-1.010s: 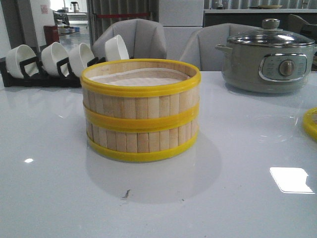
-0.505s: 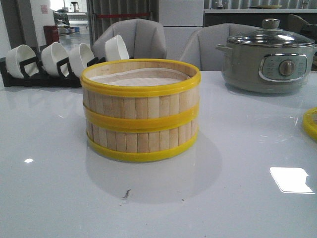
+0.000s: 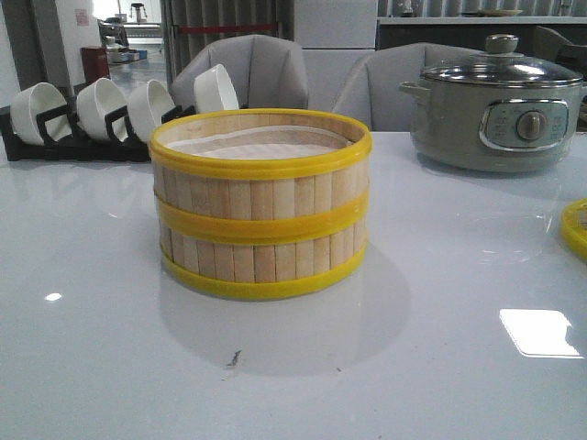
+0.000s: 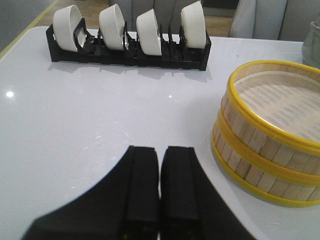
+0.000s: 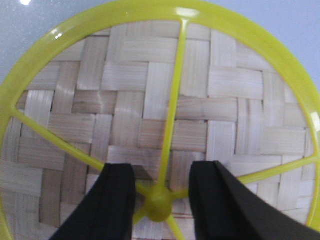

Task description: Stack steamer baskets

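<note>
You see the white tabletop [image 3: 440, 367] carrying the two steamer baskets [image 3: 260, 203], already stacked at frame centre. Your right claw [image 5: 160, 200] is spread open astride the knob [image 5: 158, 206] of the woven lid [image 5: 150, 100]; your left claw [image 4: 160, 185] is closed, holding nothing.

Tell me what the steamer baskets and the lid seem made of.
Steamer baskets: pale matte bamboo-like slats, glossy yellow rims, probably plastic. Lid: flat woven strips, likely bamboo, under shiny yellow ribs and knob, seemingly plastic.
</note>
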`<control>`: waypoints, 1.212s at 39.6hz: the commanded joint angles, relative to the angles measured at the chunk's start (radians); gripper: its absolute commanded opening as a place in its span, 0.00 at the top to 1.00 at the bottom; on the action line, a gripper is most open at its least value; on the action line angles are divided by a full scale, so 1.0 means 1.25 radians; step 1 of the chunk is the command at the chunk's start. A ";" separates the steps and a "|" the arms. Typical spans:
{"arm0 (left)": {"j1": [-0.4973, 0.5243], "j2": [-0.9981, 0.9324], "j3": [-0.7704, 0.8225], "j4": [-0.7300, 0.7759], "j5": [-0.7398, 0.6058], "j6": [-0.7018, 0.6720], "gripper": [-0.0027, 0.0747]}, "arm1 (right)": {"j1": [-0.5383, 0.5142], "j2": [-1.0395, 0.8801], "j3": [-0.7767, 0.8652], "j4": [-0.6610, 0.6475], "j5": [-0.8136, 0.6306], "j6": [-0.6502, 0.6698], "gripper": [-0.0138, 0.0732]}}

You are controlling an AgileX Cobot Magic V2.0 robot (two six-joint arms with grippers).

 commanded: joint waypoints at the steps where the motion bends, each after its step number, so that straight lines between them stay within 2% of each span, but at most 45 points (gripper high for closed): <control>1: 0.000 -0.001 -0.021 0.000 -0.061 -0.004 0.84 | -0.004 -0.044 -0.028 0.001 -0.014 -0.004 0.41; 30: 0.000 -0.001 -0.021 0.000 -0.061 -0.004 0.84 | -0.004 -0.006 -0.028 0.001 -0.014 -0.004 0.41; 39: 0.000 -0.001 -0.021 0.000 -0.061 -0.004 0.84 | -0.004 -0.007 -0.028 0.001 0.001 -0.004 0.51; 48: 0.000 -0.001 -0.021 0.000 -0.061 -0.004 0.84 | -0.004 -0.025 -0.035 0.001 0.001 -0.004 0.51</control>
